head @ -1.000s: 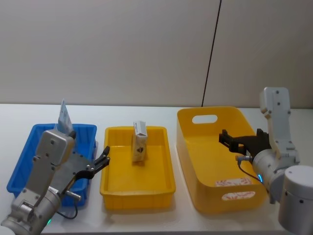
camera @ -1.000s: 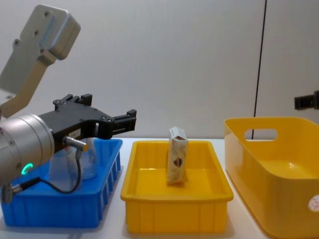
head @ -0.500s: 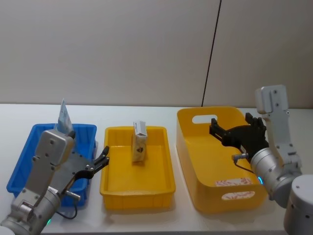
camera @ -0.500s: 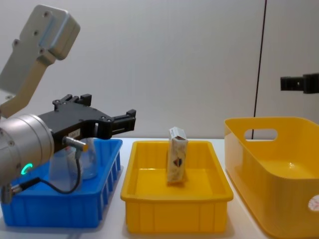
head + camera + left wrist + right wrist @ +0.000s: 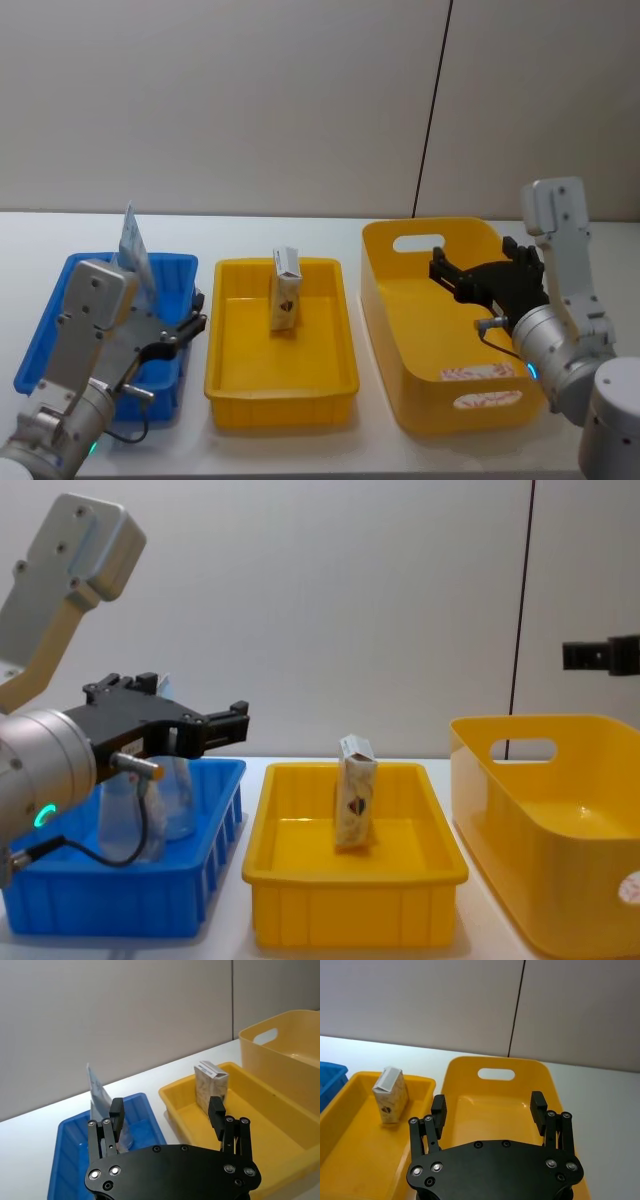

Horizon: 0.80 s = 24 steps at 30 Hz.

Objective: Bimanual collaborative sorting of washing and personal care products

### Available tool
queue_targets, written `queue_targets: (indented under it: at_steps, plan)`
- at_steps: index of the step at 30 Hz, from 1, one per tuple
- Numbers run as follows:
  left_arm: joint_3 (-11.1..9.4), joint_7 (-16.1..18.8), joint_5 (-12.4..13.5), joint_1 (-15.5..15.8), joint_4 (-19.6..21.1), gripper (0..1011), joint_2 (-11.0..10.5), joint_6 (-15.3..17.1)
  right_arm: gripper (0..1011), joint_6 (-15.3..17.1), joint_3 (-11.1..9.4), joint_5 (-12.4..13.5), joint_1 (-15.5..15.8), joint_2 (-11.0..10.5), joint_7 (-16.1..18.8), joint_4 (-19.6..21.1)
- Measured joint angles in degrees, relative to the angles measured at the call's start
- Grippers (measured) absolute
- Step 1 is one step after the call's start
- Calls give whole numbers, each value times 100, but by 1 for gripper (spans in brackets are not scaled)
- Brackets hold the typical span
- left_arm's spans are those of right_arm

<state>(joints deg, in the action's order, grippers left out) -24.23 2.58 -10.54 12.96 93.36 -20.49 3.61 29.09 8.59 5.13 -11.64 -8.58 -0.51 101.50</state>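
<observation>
Sorted: carton [image 5: 284,302] upright in yellow tray [image 5: 282,389]; pouch [image 5: 131,240] in blue bin [image 5: 172,262] left of it.
Left gripper [image 5: 166,1112], right gripper [image 5: 488,1104]: mine, both apart, empty, flanking tray.
Remaining: little, I judge.

Three containers line up across the white tabletop [image 5: 300,452]: a blue bin [image 5: 170,262] on the left, a shallow yellow tray [image 5: 280,405] in the middle, and a deep yellow tub [image 5: 385,320] with a handle slot on the right. Behind them a plain grey wall [image 5: 250,100] carries one thin dark vertical line [image 5: 433,110].
</observation>
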Motion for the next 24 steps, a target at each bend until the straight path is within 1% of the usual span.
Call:
queue_targets:
  at_steps: [4,13,18,24]
  plan:
    - [55,106,25,4,-27,1001,60,88,1004,163,-40,-18,-18,78,-90,0]
    - [236,381,43,89,-191,1001,264,269,1004,373,-92,-41,-45,177,-207,-3]
    - [354,483,-4,169,-334,1001,404,352,1004,437,-109,-48,-52,211,-244,-6]
    - [457,528,-95,241,-496,1001,521,427,1004,506,-122,-56,-60,241,-280,-10]
